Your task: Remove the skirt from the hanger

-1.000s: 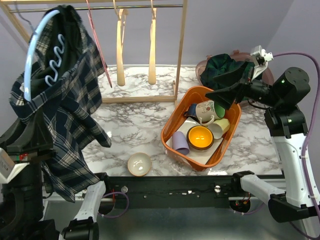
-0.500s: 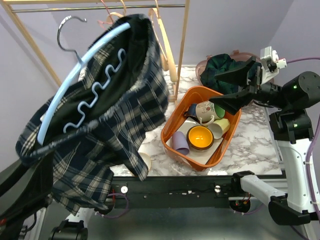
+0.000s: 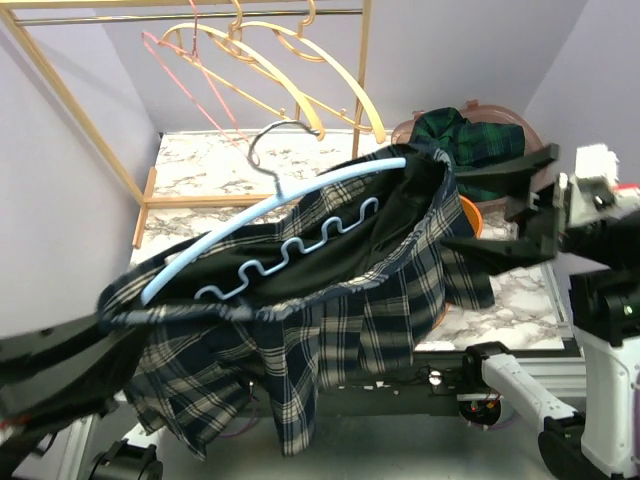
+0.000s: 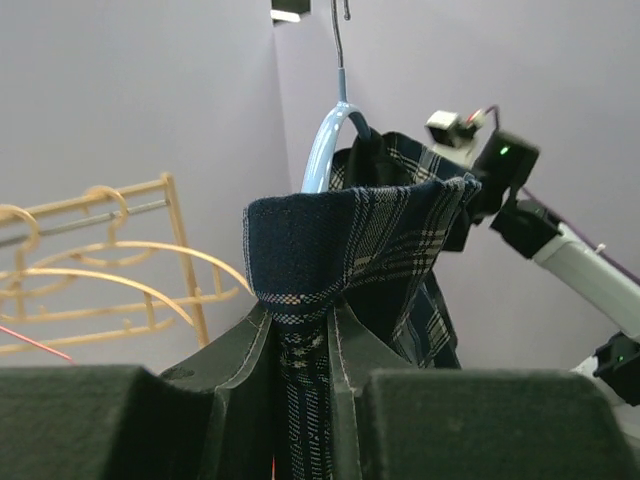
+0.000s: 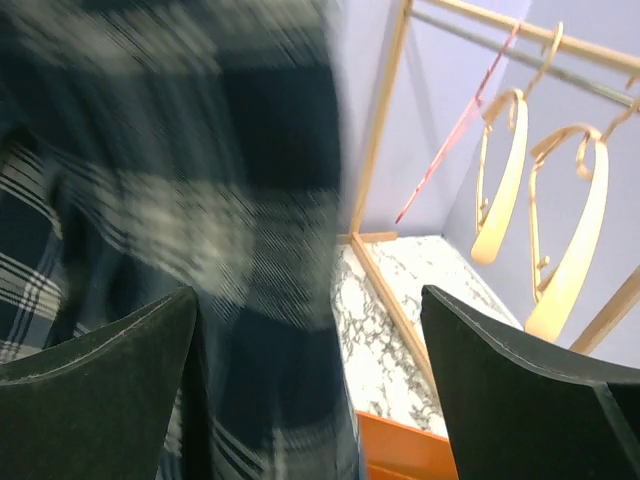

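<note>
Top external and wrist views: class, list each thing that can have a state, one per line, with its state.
skirt, draped on the blue hanger, held in the air, not yet off.
blue hanger, tilted, hook free of any rail.
left gripper, shut on the skirt's waistband.
right gripper, open, at the skirt's other end.
wooden hangers, hanging on the rack rail.

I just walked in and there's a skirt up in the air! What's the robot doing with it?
The robot is trying to get the plaid skirt off its blue hanger. The left gripper is pinching the skirt's waistband and holding it, hanger and all, up above the table. The right gripper is open at the skirt's other end and has not grabbed anything. The skirt is still on the hanger.
</note>
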`<state>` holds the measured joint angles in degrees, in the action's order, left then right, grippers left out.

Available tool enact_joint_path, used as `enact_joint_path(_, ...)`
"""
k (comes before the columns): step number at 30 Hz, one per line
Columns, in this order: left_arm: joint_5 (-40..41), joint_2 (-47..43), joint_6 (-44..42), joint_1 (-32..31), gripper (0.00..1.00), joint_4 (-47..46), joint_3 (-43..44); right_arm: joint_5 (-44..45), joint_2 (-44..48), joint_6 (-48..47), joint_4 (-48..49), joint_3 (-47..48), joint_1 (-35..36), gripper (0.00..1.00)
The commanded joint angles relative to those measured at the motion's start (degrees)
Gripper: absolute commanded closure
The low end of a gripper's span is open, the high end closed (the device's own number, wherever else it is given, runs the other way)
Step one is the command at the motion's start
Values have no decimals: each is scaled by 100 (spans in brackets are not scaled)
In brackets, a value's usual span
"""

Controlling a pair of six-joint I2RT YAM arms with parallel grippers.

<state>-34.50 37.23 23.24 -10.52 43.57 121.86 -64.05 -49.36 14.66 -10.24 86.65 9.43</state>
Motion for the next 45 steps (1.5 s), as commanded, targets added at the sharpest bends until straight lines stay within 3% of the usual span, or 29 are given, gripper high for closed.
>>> enact_joint_path(1,-30,170,5,15,100,-464,-461,-169,515,-330,-197,343,32,0)
enact_joint_path(6,-408,258,-74,15,100,-559,-909,-29,718,-736,-866,879,32,0)
enact_joint_path(11,-1135,197,74,15,100,-981,-1665,-476,192,466,-84,1238,24,0)
enact_joint_path(15,-1664,56,636,15,100,-2077,-2368,-704,-661,1214,-31,1828,24,3)
enact_joint_path(20,-1946,65,1340,15,100,-3073,-3142,-1189,-1302,2129,962,1416,41,5)
enact_joint_path(23,-2034,152,1428,15,100,-3197,-3186,-1013,-1523,1832,586,1512,181,11)
enact_joint_path(27,-2104,170,1499,15,100,-3389,-3160,-732,-1918,1251,-4,1890,830,11)
enact_joint_path(35,-2149,293,1754,15,100,-3777,-3380,-450,-2297,1154,233,2145,1781,11)
enact_joint_path(45,-2201,601,1622,15,100,-3751,-3142,59,-2718,714,-233,2321,2616,17)
